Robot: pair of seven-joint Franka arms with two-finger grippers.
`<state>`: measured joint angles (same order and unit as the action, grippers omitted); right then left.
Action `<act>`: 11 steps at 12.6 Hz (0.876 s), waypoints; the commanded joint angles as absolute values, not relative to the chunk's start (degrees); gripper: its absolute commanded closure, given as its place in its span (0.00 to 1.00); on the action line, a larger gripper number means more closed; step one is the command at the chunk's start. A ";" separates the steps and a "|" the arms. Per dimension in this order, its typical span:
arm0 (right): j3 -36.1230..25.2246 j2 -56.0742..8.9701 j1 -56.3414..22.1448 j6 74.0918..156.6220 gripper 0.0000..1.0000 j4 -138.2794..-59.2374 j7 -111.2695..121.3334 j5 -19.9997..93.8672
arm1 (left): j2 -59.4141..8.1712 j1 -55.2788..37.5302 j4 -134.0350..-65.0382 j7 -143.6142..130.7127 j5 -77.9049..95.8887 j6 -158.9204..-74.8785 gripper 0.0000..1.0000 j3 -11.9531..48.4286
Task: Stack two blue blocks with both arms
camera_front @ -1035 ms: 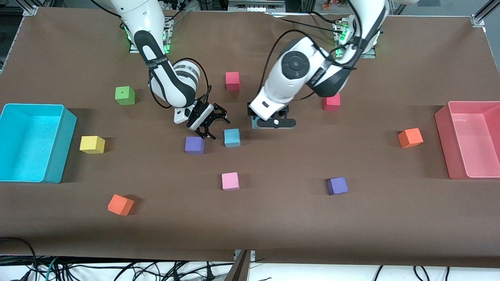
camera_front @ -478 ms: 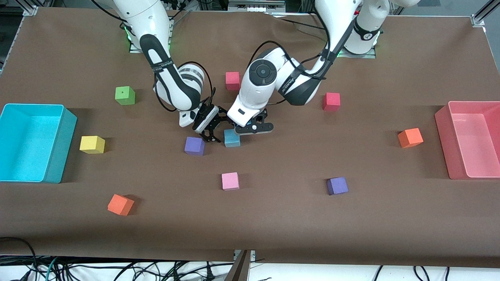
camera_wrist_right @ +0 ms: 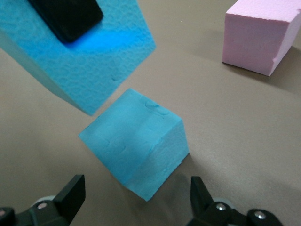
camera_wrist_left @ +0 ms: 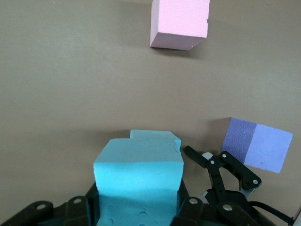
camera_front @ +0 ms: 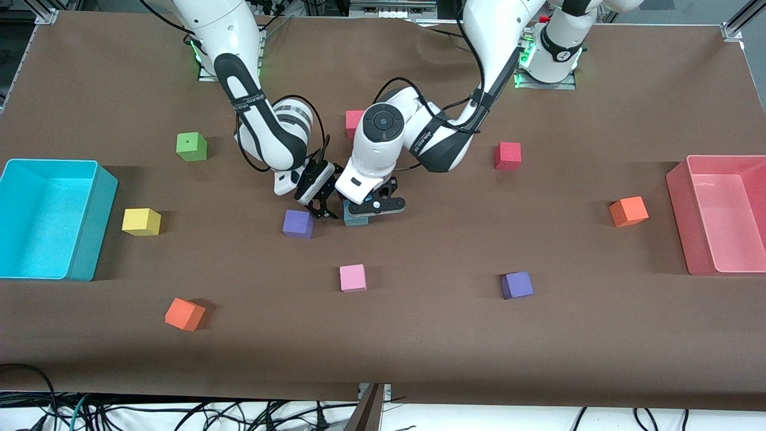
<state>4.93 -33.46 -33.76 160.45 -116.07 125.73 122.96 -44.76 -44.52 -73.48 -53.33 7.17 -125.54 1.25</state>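
One blue block [camera_front: 354, 219] sits on the table near the middle; it also shows in the right wrist view [camera_wrist_right: 136, 150]. My left gripper [camera_front: 376, 203] is shut on the second blue block [camera_wrist_left: 138, 174] and holds it just above the first, slightly offset; an edge of the lower block [camera_wrist_left: 155, 135] peeks out from under it. In the right wrist view the held block [camera_wrist_right: 94, 61] hangs over the lower one. My right gripper [camera_front: 323, 202] is open, low beside the lower block, its fingers [camera_wrist_right: 70, 194] standing wide apart on either side of it without touching.
A purple cube [camera_front: 298, 223] lies close to the right gripper. A pink cube [camera_front: 352, 278] lies nearer the camera. Red [camera_front: 507, 155], green [camera_front: 191, 146], yellow [camera_front: 141, 221], orange [camera_front: 184, 313] cubes are scattered. A turquoise bin [camera_front: 96, 227] and a pink bin [camera_front: 682, 221] stand at the table's ends.
The left arm carried its blue block toward the right arm's end until it came over the blue block on the table. The right gripper crept closer to that block.
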 commanded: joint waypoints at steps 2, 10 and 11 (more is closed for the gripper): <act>4.31 -34.01 -34.54 160.58 0.01 -115.14 127.09 124.37 | -47.72 -46.93 -69.79 -55.20 6.86 -124.72 1.00 -0.62; 4.31 -34.19 -34.54 160.58 0.01 -115.14 127.00 124.37 | -48.95 -48.08 -69.79 -55.99 6.86 -125.77 1.00 -0.62; 4.31 -34.19 -34.54 160.58 0.01 -115.14 127.09 124.37 | -49.13 -48.16 -69.87 -55.99 6.86 -126.12 1.00 -0.62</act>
<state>4.92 -33.49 -33.78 160.45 -116.07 125.78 122.96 -47.72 -47.20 -71.96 -54.99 7.17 -125.98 0.39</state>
